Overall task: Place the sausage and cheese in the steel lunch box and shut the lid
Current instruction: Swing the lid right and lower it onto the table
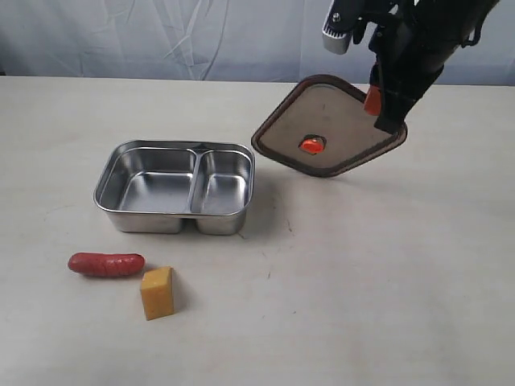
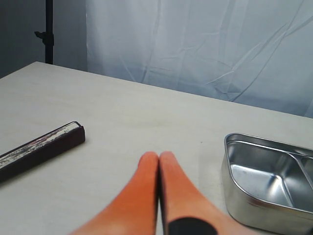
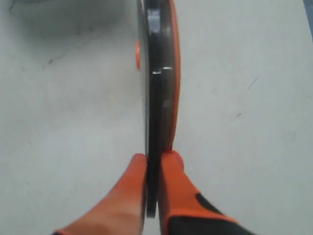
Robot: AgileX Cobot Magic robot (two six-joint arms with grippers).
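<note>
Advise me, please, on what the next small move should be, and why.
Probably lower the lid, which the right pincer grips by its edge in the air, onto the bare table beside the steel lunch box. Both its compartments are empty, and the sausage and cheese lie on the table in front, so closing would be premature.

Pale table (image 1: 402, 281) holds steel lunch box (image 1: 161, 223), sausage (image 1: 106, 264) (cheese (image 1: 157, 293) beside it).
</note>
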